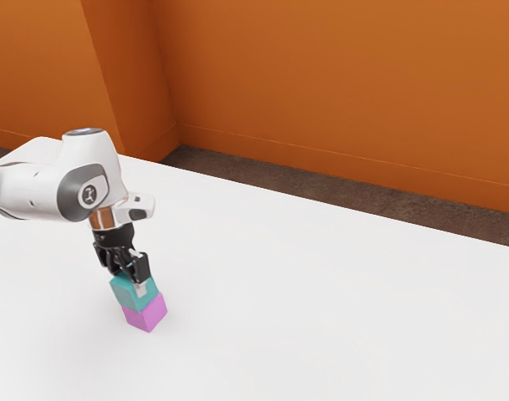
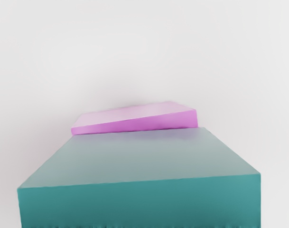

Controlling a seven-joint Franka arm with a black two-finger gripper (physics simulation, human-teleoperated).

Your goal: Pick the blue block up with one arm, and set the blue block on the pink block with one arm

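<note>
Gripper (image 1: 134, 277) is clamped narrow on the blue block (image 1: 127, 293), which looks teal and sits directly under the hand. It is touching the top of the pink block (image 1: 146, 315), which juts out toward 5 o'clock in the exterior view. Stack looks offset, so I judge release risky.

Teal blue block (image 1: 125, 290), pink block (image 1: 145, 315), white table (image 1: 321, 292), orange walls (image 1: 321, 75).

A pink block (image 1: 145, 314) sits on the white table (image 1: 321, 292).
</note>
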